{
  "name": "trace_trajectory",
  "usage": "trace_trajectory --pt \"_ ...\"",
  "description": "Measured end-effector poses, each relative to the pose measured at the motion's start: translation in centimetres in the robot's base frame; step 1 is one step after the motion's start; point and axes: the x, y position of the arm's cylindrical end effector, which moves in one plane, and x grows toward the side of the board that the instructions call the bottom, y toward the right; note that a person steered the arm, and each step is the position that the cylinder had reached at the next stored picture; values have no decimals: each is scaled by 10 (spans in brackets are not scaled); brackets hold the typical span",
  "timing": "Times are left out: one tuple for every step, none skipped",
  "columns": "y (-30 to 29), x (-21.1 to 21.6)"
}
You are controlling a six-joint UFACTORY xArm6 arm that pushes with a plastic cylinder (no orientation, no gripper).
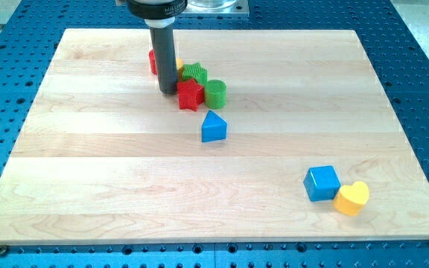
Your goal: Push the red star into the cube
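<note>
The red star [191, 94] lies left of the board's middle, near the view's top. My tip [167, 91] stands right against its left side. The blue cube [322, 183] sits far away at the view's lower right, touching a yellow heart [351, 198]. A green star [195, 74] sits just above the red star, and a green cylinder [215, 93] touches the red star's right side.
A blue triangular block [214, 126] lies just below the red star, between it and the cube. A red block [153, 62] is partly hidden behind the rod, with a bit of yellow block [179, 67] beside it. The wooden board [88, 186] rests on a blue perforated table.
</note>
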Motion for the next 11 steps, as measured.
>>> trace_trajectory --pt "24 22" --pt "23 129" --pt "40 165" --pt "22 157" --pt "110 200" --pt "123 216" --pt "55 180" --pt "97 171" --pt "152 166" --pt "193 165" --pt "176 162"
